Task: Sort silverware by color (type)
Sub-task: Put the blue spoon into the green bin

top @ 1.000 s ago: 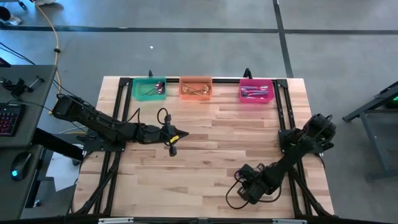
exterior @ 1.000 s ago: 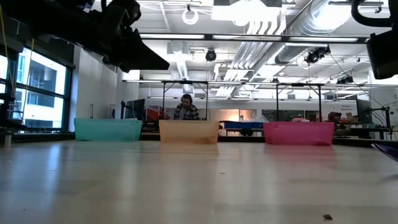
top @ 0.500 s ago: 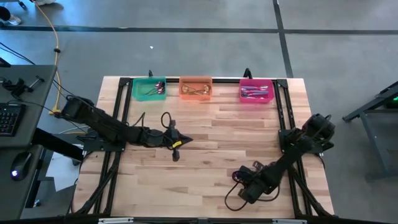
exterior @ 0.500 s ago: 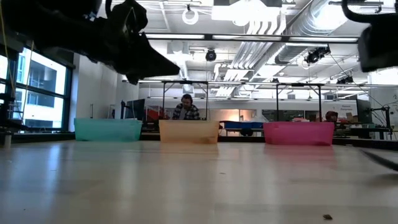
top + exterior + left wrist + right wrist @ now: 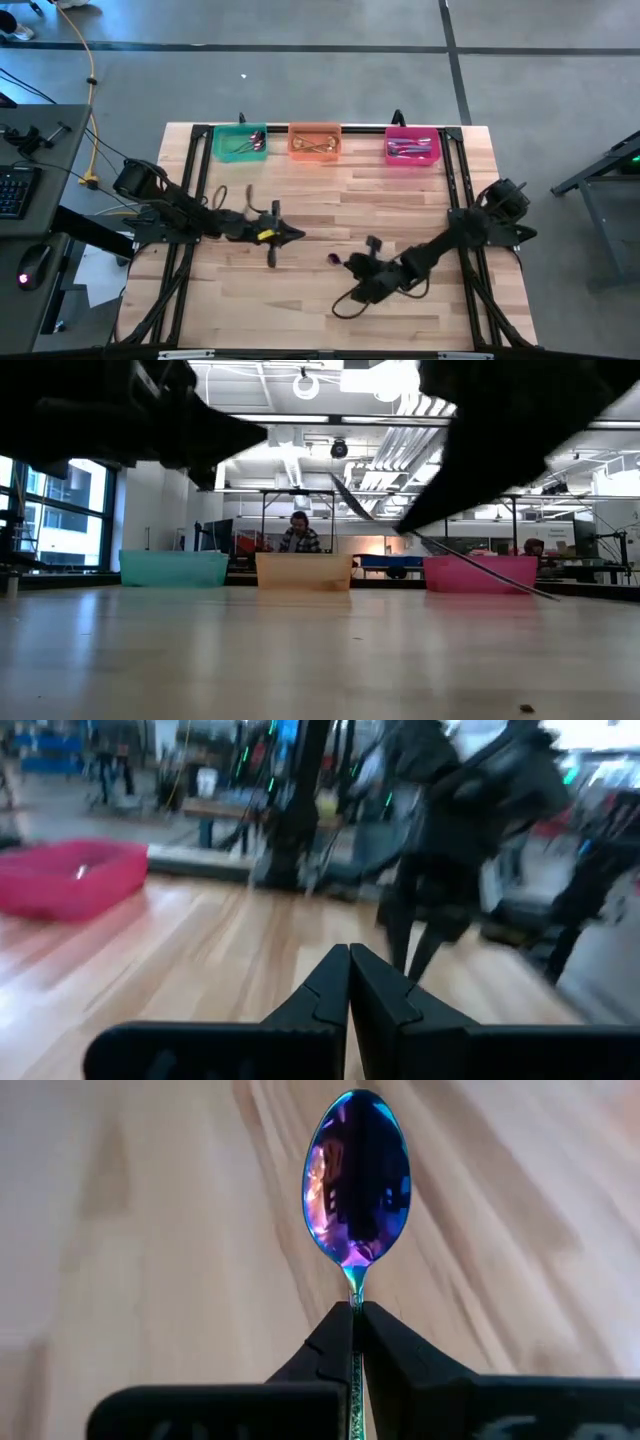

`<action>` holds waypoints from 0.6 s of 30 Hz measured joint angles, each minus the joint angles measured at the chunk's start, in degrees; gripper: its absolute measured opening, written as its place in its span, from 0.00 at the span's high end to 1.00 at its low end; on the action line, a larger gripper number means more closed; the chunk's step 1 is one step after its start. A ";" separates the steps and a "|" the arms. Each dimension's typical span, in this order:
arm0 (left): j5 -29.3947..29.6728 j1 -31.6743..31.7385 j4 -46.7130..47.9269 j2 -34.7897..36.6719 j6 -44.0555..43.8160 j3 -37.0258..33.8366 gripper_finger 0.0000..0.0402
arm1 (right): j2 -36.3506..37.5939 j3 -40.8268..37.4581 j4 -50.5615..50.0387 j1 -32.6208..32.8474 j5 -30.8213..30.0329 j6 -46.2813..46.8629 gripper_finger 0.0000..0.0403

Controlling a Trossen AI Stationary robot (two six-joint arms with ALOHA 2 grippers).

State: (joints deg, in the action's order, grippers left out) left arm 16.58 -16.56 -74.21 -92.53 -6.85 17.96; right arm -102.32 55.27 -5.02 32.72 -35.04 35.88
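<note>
An iridescent purple-blue spoon (image 5: pixel 357 1175) with a teal handle sticks out ahead of my right gripper (image 5: pixel 356 1312), which is shut on it. In the high view that gripper (image 5: pixel 345 262) is over the table's middle, toward the near edge, with the spoon's bowl (image 5: pixel 333 259) at its tip. My left gripper (image 5: pixel 297 235) is shut and holds nothing, over the table left of centre. More silverware lies in the green bin (image 5: pixel 240 142), the orange bin (image 5: pixel 315 141) and the pink bin (image 5: pixel 412 148) along the far edge. My right gripper pinches the spoon's handle just behind the bowl (image 5: pixel 355 1292) between its two fingers. The handle runs back along the fingers and out of sight between them. The bowl points straight ahead of the fingertips, face toward the camera, clear of the wood.
The three bins stand in a row at the table's far edge. Black frame rails (image 5: pixel 195 190) run along both sides of the table. A loose cable (image 5: pixel 262 190) loops by the left arm. Bare wood (image 5: pixel 380 200) lies between the grippers and the bins.
My right gripper has swung from near the table's near right corner toward the left and far edges, and now carries the spoon above the wood. My left gripper has drifted a little toward the near edge, still shut.
</note>
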 joint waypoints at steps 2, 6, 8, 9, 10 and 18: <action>0.00 -0.70 -5.14 0.03 0.21 -1.99 0.99 | 0.00 0.01 6.34 -1.72 0.09 -6.46 1.00; 0.05 -1.84 -8.32 -0.02 1.44 -4.27 0.94 | 0.23 0.04 18.83 -5.27 0.21 -18.31 1.00; 0.05 -2.52 -8.19 -0.05 1.63 -4.37 0.90 | 0.38 0.04 24.60 -6.95 0.99 -22.97 1.00; 0.03 -2.77 -8.40 -0.04 2.12 -4.26 0.88 | 0.39 0.04 27.38 -7.62 1.54 -25.32 1.00; 0.04 -2.86 -8.27 -0.04 2.81 -3.92 0.85 | 0.39 0.04 30.34 -8.28 2.86 -27.63 1.00; -1.52 -3.07 -7.88 -0.04 6.17 -0.83 0.66 | 0.47 0.09 51.63 -12.24 11.53 -39.00 1.00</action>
State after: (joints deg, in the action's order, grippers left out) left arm 15.06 -19.63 -82.08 -92.58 -0.68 17.12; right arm -101.86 55.35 46.62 20.48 -23.51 -3.13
